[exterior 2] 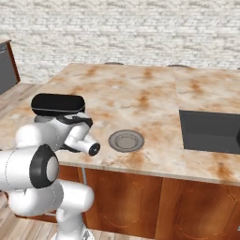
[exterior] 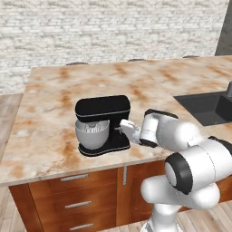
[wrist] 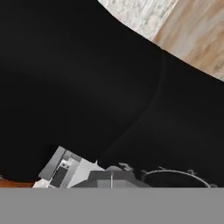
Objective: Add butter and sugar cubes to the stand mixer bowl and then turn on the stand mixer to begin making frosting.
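The mixer [exterior: 102,124] stands at the left of the marble counter [exterior: 50,118], near the front edge, in the left base view. Its flat black base rests on the counter, and its rounded black head lies level above the bowl [exterior: 92,134]. The silver-grey bowl sits on the mixer's base under the head, at about 7 o'clock from the head's centre. The wire whisk [exterior: 93,128] hangs inside the bowl's rim.

At 3 o'clock from the mixer's neck, the claw [exterior: 120,128] points at the mixer's right side, at or just beside the neck. Contact cannot be confirmed from this view. The fingers are closed together and hold nothing. The white forearm runs from the claw toward 4 o'clock, down to the robot's body at lower right.

Further right, a dark sink [exterior: 207,107] is set into the counter, well apart from the mixer, at about 2 o'clock from the claw.

In the right base view, the mixer's head [exterior 2: 58,103] shows above the white arm at far left. A flat round grey plate [exterior 2: 126,140] lies on the counter near the front edge, at 3 o'clock from the arm's wrist. The sink [exterior 2: 211,130] lies at the right.

In the hand view, the mixer's glossy black body [wrist: 78,87] sits close in front of the camera.
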You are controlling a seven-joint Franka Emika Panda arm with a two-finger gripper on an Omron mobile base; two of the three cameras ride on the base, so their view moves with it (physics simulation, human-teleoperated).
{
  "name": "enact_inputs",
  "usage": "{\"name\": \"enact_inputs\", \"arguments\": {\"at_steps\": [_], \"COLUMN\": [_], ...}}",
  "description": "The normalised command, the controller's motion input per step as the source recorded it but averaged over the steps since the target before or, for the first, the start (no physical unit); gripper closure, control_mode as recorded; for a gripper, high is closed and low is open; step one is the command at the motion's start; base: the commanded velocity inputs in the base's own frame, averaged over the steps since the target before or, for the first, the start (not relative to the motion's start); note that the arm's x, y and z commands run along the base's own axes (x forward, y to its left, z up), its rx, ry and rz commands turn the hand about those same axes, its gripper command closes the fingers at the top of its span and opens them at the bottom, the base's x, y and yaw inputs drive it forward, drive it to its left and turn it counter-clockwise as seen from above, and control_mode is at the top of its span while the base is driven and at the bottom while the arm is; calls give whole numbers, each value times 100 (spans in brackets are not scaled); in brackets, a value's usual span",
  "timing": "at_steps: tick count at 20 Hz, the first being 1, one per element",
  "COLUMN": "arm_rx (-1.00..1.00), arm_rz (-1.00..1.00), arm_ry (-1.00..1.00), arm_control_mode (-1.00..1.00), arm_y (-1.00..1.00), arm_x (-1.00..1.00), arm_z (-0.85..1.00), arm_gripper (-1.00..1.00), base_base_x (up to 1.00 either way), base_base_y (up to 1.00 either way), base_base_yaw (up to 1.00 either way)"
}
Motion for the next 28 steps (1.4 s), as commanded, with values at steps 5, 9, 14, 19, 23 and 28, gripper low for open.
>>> {"name": "enact_inputs", "arguments": {"at_steps": [5,9,14,19,23,28], "arm_rx": [9,0,1,2,5,6], "arm_rz": [-9,-3,0,0,0,0], "arm_ry": [14,42,36,18,1,-2], "arm_control_mode": [-100,-100,-100,-100,-100,-100], "arm_y": [-54,-16,0,0,-2,0], "arm_x": [-1,0,-7,-30,-16,-7], "arm_z": [67,-3,-14,-38,-42,-30], "arm_gripper": [100,100,100,100,100,100], "base_base_x": [0,0,0,0,0,0], "base_base_y": [0,0,0,0,0,0], "base_base_yaw": [0,0,0,0,0,0]}}
